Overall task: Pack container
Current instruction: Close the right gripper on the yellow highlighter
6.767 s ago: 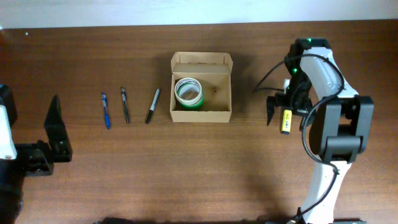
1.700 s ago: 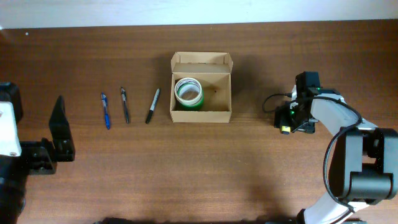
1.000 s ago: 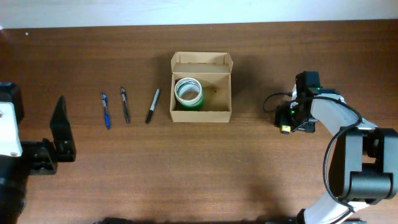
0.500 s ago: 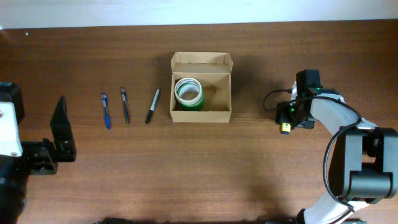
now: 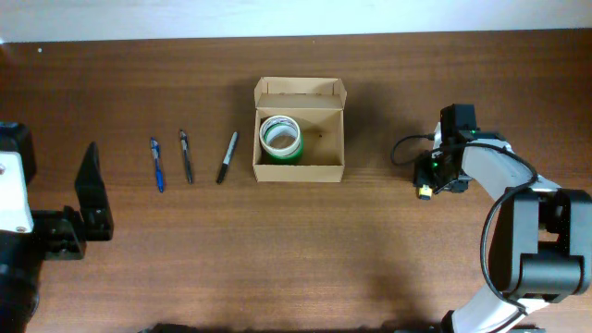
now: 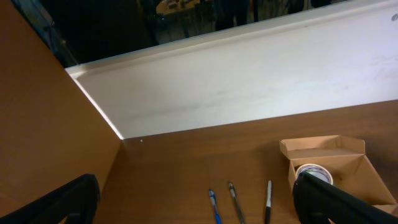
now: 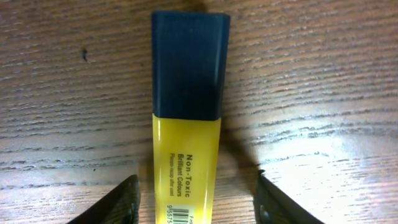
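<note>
The container is a tan cardboard box in mid-table, its flap lid folded back, with a green-and-white tape roll inside on the left. A yellow highlighter with a dark blue cap lies flat on the wood at the right. My right gripper is down over it, open. One finger stands on each side of the yellow barrel, with a small gap on both sides. My left gripper hangs wide open at the far left, holding nothing.
Left of the box lie a blue pen, a dark pen and a black marker, roughly parallel. A white wall runs along the table's far edge. The right arm's cable loops between box and gripper.
The right gripper's jaws have narrowed around the highlighter, which has not moved. The left arm has stayed still.
</note>
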Controlling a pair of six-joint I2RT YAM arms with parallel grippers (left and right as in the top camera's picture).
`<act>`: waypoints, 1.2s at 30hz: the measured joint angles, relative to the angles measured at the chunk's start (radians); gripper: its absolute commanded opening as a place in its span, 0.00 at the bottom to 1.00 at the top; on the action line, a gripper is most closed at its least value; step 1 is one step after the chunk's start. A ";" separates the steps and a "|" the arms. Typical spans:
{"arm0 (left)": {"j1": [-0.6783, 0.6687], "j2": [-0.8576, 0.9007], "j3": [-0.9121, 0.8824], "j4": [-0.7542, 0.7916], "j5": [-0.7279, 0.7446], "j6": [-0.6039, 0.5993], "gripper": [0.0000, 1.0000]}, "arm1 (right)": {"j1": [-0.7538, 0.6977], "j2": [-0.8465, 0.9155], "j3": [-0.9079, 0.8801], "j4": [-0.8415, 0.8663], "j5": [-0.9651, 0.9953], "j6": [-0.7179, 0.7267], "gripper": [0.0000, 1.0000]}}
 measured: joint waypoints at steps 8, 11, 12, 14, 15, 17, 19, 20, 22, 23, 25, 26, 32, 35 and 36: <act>0.000 0.000 0.000 0.000 0.000 0.000 0.99 | 0.000 0.000 0.001 -0.008 0.002 -0.002 0.48; 0.000 0.000 0.000 0.000 0.000 0.000 0.99 | 0.000 0.000 0.001 -0.013 0.002 -0.002 0.42; 0.000 0.000 0.000 0.000 0.000 0.000 0.99 | 0.000 0.000 0.001 -0.014 0.003 -0.005 0.40; 0.000 0.000 0.000 0.000 0.001 0.000 0.99 | 0.000 0.000 0.001 -0.018 0.002 -0.003 0.38; 0.000 0.000 0.000 0.000 0.003 0.000 0.99 | 0.000 0.000 0.001 -0.019 0.003 -0.003 0.37; 0.000 0.000 0.000 0.000 0.004 0.000 0.99 | 0.000 0.000 0.001 -0.019 0.003 -0.003 0.33; 0.000 0.000 0.000 0.000 0.005 0.000 0.99 | 0.000 0.000 0.001 -0.021 0.003 -0.003 0.31; 0.000 0.000 0.000 0.000 0.006 0.000 0.99 | 0.000 0.000 0.001 -0.021 0.003 -0.003 0.30; 0.000 0.000 0.000 0.000 0.007 0.000 0.99 | 0.000 0.000 0.001 -0.021 0.003 -0.002 0.26; 0.000 0.000 0.000 0.000 0.007 0.000 0.99 | 0.000 0.000 0.001 -0.021 0.003 -0.002 0.23; 0.000 0.000 0.000 0.000 0.007 0.000 0.99 | 0.000 0.000 0.001 -0.021 0.003 -0.004 0.21; 0.000 0.000 0.000 0.000 0.007 0.000 0.99 | 0.000 0.000 0.001 -0.021 0.003 -0.003 0.20; 0.000 0.000 0.000 0.000 0.007 0.000 0.99 | 0.000 0.000 0.003 -0.022 0.002 -0.002 0.07; 0.000 0.000 0.000 0.000 0.007 0.000 0.99 | 0.000 0.000 0.003 -0.023 0.002 -0.002 0.04; 0.000 0.000 0.000 0.000 0.007 0.000 0.99 | 0.000 0.000 0.003 -0.024 0.002 -0.002 0.04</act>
